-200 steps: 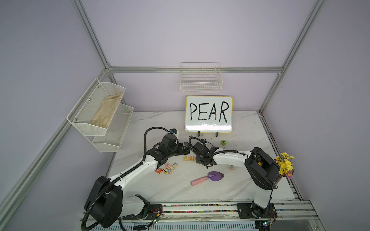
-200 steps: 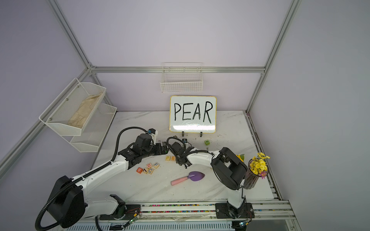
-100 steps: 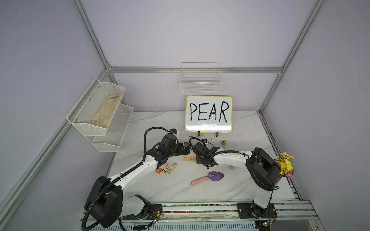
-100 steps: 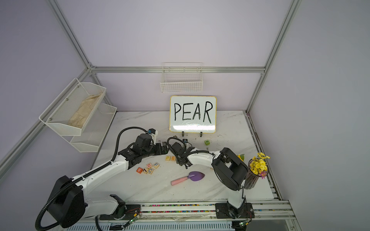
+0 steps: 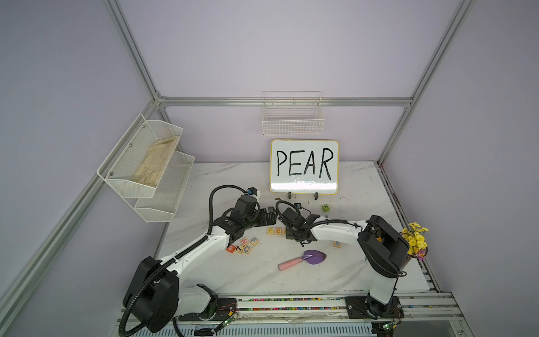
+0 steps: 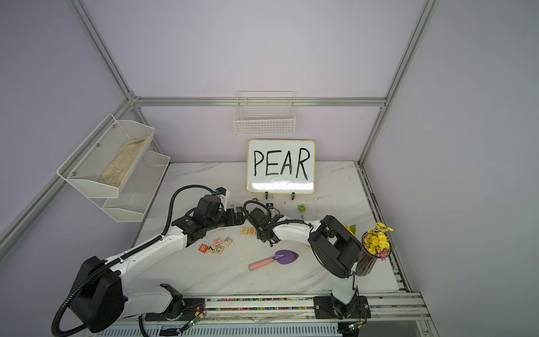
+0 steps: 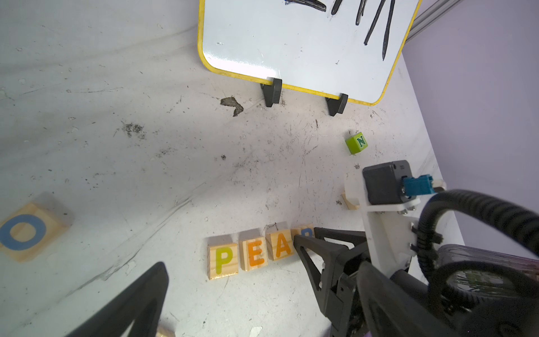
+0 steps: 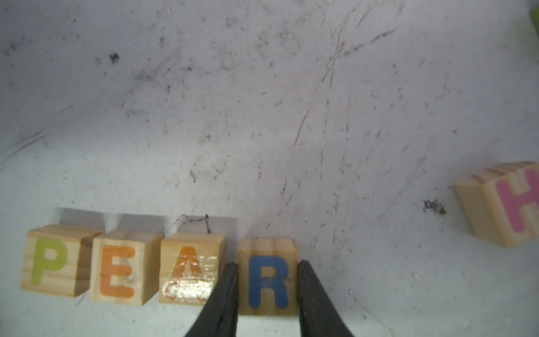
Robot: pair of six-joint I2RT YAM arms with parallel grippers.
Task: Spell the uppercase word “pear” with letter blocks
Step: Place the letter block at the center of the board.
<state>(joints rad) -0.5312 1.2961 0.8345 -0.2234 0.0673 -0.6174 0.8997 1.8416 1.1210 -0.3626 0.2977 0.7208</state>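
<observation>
Letter blocks (image 7: 253, 254) stand in one row on the white table (image 5: 233, 277), in front of the whiteboard (image 5: 304, 166) with PEAR written on it. In the right wrist view the row reads in order: the P block (image 8: 48, 261), the E block (image 8: 119, 267) and the A block (image 8: 189, 268) are close side by side, and the R block (image 8: 268, 281) comes last, with a narrow gap to the A. The right gripper (image 8: 268, 264) is down at this last cube; its two black fingers (image 8: 227, 291) press on both sides of the R block, one of them standing in that gap. The left gripper (image 5: 269, 217) hangs near the P end of the row, its fingers spread wide.

On the left wall is a two-level mesh shelf (image 5: 125, 157); a beige cloth (image 5: 154, 163) lies in its upper tray. A white wire basket (image 5: 292, 128) hangs on the back wall above the whiteboard. At the right edge of the table a dark vase (image 6: 366, 262) holds yellow flowers (image 6: 377, 240).

Other cubes lie apart from the row: a small group (image 5: 246, 248) beside the left arm (image 5: 198, 251), a green N cube (image 5: 326, 207) near the whiteboard feet. A purple trowel (image 5: 303, 259) with a pink handle lies nearer the front.
</observation>
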